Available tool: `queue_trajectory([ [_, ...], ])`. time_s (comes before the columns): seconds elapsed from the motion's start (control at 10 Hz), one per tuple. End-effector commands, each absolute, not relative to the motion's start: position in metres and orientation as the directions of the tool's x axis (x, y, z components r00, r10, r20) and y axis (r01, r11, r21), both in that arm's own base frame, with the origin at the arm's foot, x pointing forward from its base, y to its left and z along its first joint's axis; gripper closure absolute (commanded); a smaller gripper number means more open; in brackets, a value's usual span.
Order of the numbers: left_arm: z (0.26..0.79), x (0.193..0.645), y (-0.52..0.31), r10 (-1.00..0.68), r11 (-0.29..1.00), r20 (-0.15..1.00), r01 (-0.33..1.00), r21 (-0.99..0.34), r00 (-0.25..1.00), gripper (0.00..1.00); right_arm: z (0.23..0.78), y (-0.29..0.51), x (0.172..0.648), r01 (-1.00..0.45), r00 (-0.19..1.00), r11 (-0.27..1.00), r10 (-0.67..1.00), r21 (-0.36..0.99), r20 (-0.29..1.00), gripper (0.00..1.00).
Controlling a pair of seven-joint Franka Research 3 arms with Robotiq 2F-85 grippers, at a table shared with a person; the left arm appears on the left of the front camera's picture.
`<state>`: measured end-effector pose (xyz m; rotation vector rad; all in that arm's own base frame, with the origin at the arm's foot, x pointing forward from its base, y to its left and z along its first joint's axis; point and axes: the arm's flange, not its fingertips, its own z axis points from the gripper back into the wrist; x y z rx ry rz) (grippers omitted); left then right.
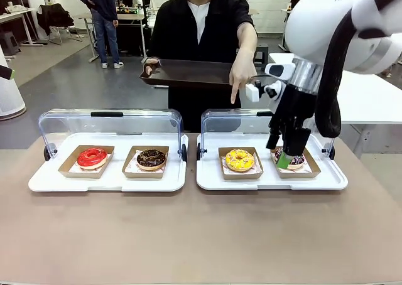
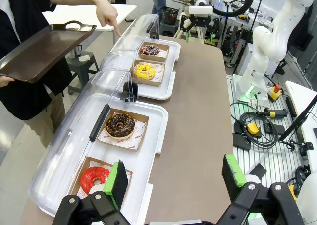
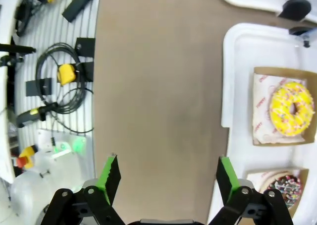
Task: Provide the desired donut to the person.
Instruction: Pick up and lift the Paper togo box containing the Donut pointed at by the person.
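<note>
Right wrist view: right pincer point(image 3: 167, 174) gapes wide (empty); near sprinkled donut point(image 3: 284, 188).

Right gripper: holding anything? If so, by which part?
Nothing. The black right gripper is open, with only brown tabletop between its green pads; the dark sprinkled ring donut lies outside them.

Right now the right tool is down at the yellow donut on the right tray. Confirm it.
Wrong donut. The front view shows the right tool down at the dark sprinkled donut, which sits beside the yellow donut on the right tray.
</note>
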<state>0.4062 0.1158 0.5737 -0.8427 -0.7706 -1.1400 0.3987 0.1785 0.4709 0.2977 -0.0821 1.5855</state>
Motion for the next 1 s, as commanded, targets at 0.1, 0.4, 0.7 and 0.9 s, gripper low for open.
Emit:
queue_trajectory([
  [0.1,0.5754,0.4062,0.1162,-0.436,0.194,0.868,0.967,-0.167,0.237,0.0,0.4499,0.1763,0.4003,-0.997,-0.078,-0.077,0.964,-0.014,0.255,0.0],
  [0.4,0.5754,0.4062,0.1162,-0.436,0.194,0.868,0.967,-0.167,0.237,0.0,0.4547,0.179,0.403,-0.998,-0.059,-0.065,0.965,0.015,0.254,0.0],
  [0.7,0.5754,0.4062,0.1162,-0.436,0.194,0.868,0.967,-0.167,0.237,0.0,0.4547,0.179,0.403,-0.998,-0.059,-0.065,0.965,0.015,0.254,0.0],
  [0.9,0.5754,0.4062,0.1162,-0.436,0.194,0.868,0.967,-0.167,0.237,0.0,0.4547,0.179,0.403,-0.998,-0.059,-0.065,0.965,0.015,0.254,0.0],
])
